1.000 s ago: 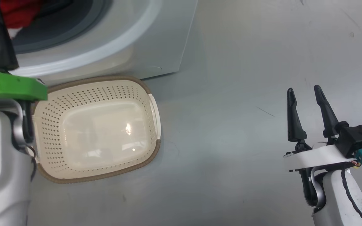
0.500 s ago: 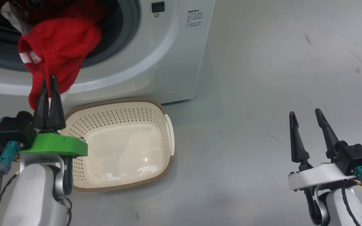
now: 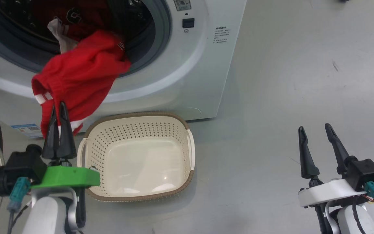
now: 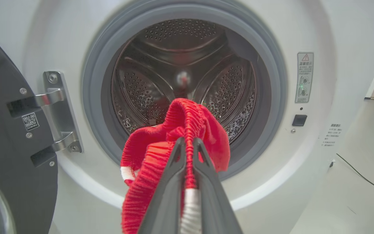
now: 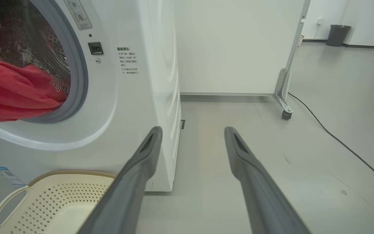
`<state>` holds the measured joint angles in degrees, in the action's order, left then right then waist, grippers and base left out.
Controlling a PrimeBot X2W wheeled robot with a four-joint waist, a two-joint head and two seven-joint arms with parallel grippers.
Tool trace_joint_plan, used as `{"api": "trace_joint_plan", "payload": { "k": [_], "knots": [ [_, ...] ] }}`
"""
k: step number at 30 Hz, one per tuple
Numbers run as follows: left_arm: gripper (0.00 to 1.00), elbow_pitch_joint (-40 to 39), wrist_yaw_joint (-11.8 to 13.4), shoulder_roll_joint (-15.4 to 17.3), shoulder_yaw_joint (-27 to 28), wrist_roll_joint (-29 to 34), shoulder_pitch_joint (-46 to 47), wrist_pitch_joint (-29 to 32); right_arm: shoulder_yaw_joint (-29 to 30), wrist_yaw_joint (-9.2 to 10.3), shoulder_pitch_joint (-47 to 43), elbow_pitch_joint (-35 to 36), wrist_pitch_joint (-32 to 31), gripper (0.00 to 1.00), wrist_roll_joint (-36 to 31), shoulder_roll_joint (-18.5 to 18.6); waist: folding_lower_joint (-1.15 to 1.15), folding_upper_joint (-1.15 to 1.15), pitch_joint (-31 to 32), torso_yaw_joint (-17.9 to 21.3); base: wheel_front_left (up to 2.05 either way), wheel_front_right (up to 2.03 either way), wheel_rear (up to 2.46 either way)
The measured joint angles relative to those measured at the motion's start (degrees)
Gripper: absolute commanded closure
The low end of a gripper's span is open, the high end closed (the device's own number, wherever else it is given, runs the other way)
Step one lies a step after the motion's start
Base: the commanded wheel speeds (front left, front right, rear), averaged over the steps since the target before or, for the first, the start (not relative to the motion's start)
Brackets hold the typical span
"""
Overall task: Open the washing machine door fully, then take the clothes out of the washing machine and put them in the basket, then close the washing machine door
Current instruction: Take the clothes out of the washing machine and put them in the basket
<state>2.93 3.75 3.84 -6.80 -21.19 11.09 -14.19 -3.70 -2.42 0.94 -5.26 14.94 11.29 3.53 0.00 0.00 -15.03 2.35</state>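
Note:
The washing machine (image 3: 187, 65) stands with its mouth uncovered, and the washing machine door (image 4: 8, 136) is swung out to the left on its metal hinge (image 4: 60, 110). Red clothes (image 3: 80, 71) with white trim hang out of the mouth over the front panel. My left gripper (image 3: 58, 109) is shut on their lower edge, just left of the basket (image 3: 135, 130). In the left wrist view the fingertips pinch the red ribbed cloth (image 4: 187, 117) before the steel drum (image 4: 183, 65). More red cloth (image 3: 76, 16) lies inside. The cream basket is empty. My right gripper (image 3: 313, 130) hovers open over bare floor.
In the right wrist view, a white partition on a caster (image 5: 284, 113) stands right of the washer, a black cable (image 5: 336, 139) runs across the grey floor, and a dark bin (image 5: 338, 35) sits far back. The basket (image 5: 54, 201) touches the washer's foot.
The head camera has tilted up, showing more of the washer. My left gripper has drawn back from the mouth, dragging the red garment out over the rim. The right gripper stays open.

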Motion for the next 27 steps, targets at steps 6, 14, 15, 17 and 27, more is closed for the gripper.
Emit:
{"api": "trace_joint_plan", "payload": {
  "k": [6, 14, 15, 17, 27],
  "knots": [
    [1.0, 1.45, 0.07, -0.32, -1.82, -0.6, -3.6, 0.74, -0.24, -0.04, -0.2, 1.01, 0.0, 0.0, -0.04, 0.02, 0.0, 0.0, -0.82, -0.41, 0.0, 0.0, 0.0],
    [1.0, 6.71, -0.1, -0.74, -3.7, -3.2, -4.51, 3.54, -1.13, -0.53, -0.05, 2.05, 0.0, 0.0, -0.34, -0.01, 0.0, 0.0, -3.58, 0.26, 0.0, 0.0, 0.0],
    [1.0, 7.57, -0.4, -0.77, -4.09, -3.42, -4.5, 3.71, -1.32, -0.54, 0.05, 2.2, 0.0, 0.0, -0.34, 0.0, 0.0, 0.0, -4.03, 0.45, 0.0, 0.0, 0.0],
    [1.0, 9.46, -0.83, -0.77, -4.69, -3.92, -4.37, 4.67, -1.69, -0.54, 0.26, 2.38, 0.0, 0.0, -0.33, -0.07, 0.0, 0.0, -4.93, 0.9, 0.0, 0.0, 0.0],
    [1.0, 18.49, -1.97, -0.81, -5.32, -4.61, 2.93, 8.31, -2.02, -0.55, 3.22, 4.14, 0.0, 0.0, 0.25, -0.24, 0.0, 0.0, -10.59, 3.8, 0.0, 0.0, 0.0]
  ]
}}
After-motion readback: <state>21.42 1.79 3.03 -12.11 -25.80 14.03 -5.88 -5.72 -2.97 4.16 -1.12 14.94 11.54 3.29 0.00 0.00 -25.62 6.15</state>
